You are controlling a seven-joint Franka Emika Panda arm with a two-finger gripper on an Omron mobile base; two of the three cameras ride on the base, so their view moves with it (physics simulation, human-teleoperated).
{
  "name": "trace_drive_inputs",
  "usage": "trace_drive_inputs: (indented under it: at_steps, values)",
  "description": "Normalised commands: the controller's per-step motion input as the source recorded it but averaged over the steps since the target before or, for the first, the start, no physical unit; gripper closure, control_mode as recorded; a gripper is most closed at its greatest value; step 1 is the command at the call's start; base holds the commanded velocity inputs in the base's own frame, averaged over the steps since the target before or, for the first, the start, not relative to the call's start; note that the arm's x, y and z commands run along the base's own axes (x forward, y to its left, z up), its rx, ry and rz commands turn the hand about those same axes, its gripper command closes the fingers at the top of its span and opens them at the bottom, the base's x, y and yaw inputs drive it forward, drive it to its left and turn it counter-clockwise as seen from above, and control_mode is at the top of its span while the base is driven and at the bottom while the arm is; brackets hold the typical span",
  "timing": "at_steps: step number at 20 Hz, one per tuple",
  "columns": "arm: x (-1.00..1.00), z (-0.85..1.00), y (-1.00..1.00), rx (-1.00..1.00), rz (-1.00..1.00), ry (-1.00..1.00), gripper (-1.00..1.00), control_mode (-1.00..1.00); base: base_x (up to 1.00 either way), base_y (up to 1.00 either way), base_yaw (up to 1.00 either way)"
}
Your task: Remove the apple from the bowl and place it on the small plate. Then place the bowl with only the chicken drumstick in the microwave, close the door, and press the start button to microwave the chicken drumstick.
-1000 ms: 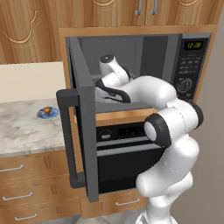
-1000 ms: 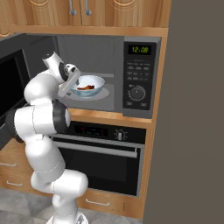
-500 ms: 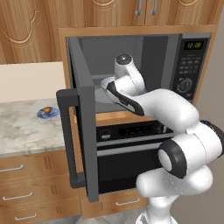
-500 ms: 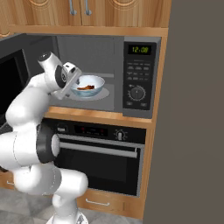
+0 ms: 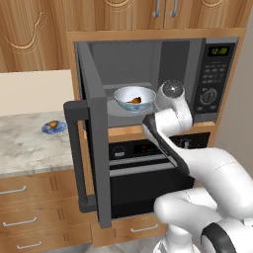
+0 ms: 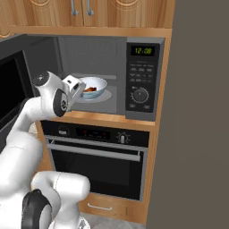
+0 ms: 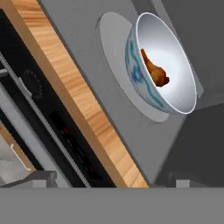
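Note:
The white bowl (image 5: 134, 97) (image 6: 93, 86) (image 7: 162, 65) sits on the turntable inside the microwave (image 5: 215, 74) (image 6: 141, 76), with the brown chicken drumstick (image 5: 133, 101) (image 7: 154, 70) in it. The door (image 5: 95, 143) (image 6: 10, 89) stands wide open to the left. Out on the counter, the apple (image 5: 52, 124) rests on the small blue plate (image 5: 54, 129). My gripper (image 6: 77, 89) (image 7: 114, 179) is open and holds nothing, hovering at the front of the cavity just short of the bowl. Its fingertips (image 7: 43, 176) stand far apart.
The oven (image 5: 148, 168) (image 6: 98, 156) with its bar handle sits right under the microwave. A marble counter (image 5: 24, 148) runs to the left behind the open door. Wooden cabinets (image 6: 89, 11) hang above, and a dark wall panel (image 6: 201, 112) stands on the right.
My hand has swung right across the microwave opening and drawn back from the bowl. The bowl has stayed on the turntable.

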Motion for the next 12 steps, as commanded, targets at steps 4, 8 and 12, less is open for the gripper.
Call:
trace_drive_inputs:
  at_steps: [4,8,12]
  values:
    - [-1.00,0.38,-0.07,0.00,-0.03,-0.04,-1.00,-1.00,0.00,0.00,0.00]
    - [-1.00,0.49,-0.01,0.00,0.00,-0.04,-1.00,-1.00,0.00,0.00,0.00]
    - [-1.00,0.37,0.00,0.00,0.00,-0.14,-1.00,-1.00,0.00,0.00,0.00]
